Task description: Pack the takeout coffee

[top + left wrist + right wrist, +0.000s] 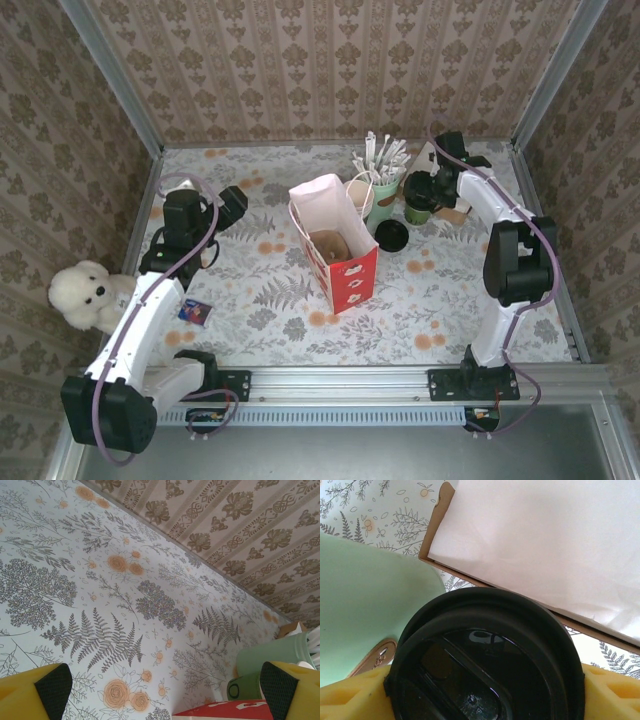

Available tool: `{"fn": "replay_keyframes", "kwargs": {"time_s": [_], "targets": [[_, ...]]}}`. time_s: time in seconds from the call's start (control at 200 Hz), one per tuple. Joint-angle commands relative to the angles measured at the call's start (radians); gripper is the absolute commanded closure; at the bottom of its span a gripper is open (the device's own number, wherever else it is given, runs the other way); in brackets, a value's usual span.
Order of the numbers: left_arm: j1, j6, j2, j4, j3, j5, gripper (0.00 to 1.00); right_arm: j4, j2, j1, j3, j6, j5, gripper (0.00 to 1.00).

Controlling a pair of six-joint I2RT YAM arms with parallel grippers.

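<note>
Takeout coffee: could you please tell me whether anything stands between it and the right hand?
No. The takeout coffee, the black-lidded cup, sits between that hand's own fingers.

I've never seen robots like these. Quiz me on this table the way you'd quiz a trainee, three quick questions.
1. Which thing sits between the fingers of the right gripper?
A. a banana
B. the black-lidded cup
C. a spoon
2. True or false: the left gripper is open, with nothing between its fingers.
3. Fill in: the white teddy bear sits beside the ___ arm.

Key: 1 B; 2 true; 3 left.
</note>
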Motion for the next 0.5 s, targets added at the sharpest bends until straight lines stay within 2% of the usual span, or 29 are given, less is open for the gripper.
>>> {"fn": "replay_keyframes", "kwargs": {"time_s": [0.0,0.225,0.495], "targets": [[0.009,0.001,-0.015,0.001,-0.009,-0.007,0.0,-0.047,-0.032,0.002,-0.031,0.012,0.023,0.22],[0.009,0.01,0.009,0.018,-0.003,0.018,0.0,-0.114,-0.192,0.001,-0.165,-0.004,0.097,0.24],[0.008,0.044,0.047,0.033,0.029,0.152,0.0,-0.106,-0.476,0.029,-0.459,0.046,0.043,0.24]]}}
